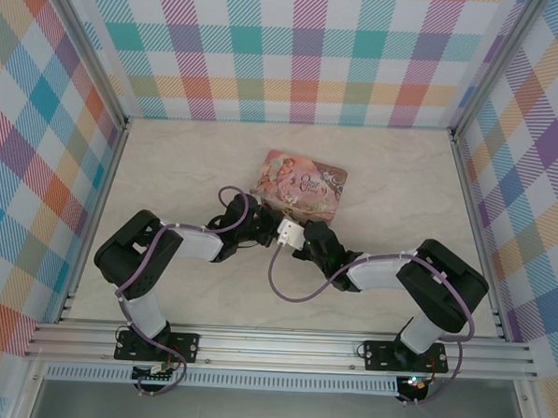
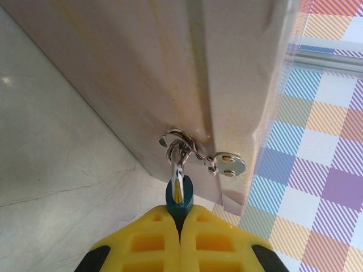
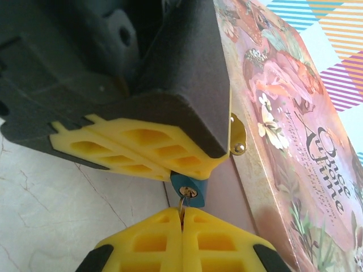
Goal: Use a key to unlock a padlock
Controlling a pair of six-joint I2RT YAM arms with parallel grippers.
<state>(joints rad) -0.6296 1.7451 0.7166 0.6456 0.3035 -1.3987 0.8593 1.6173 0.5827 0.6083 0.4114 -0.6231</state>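
Top view: you have bright, even overhead light, with only faint soft shadows on the pale marbled tabletop (image 1: pixel 402 187). Left wrist view: the large pink illustrated rectangular tin (image 2: pixel 170 68) reads washed-out and blurred, and the tiny blue-bodied padlock (image 2: pixel 170 199) carries a hard glint on its shackle. Right wrist view: your right gripper (image 3: pixel 182 218) is soft-focus at the bottom edge, while the tin's lettering is legible.

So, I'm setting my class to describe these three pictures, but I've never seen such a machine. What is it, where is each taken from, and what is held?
Two robot arms, each ending in a two-finger gripper, work on a table. One picture looks down from above; the other two come from cameras on each wrist. A pink tin lies on the table. The left gripper pinches a blue padlock hanging from the tin's clasp; the right gripper pinches the key at its keyhole.
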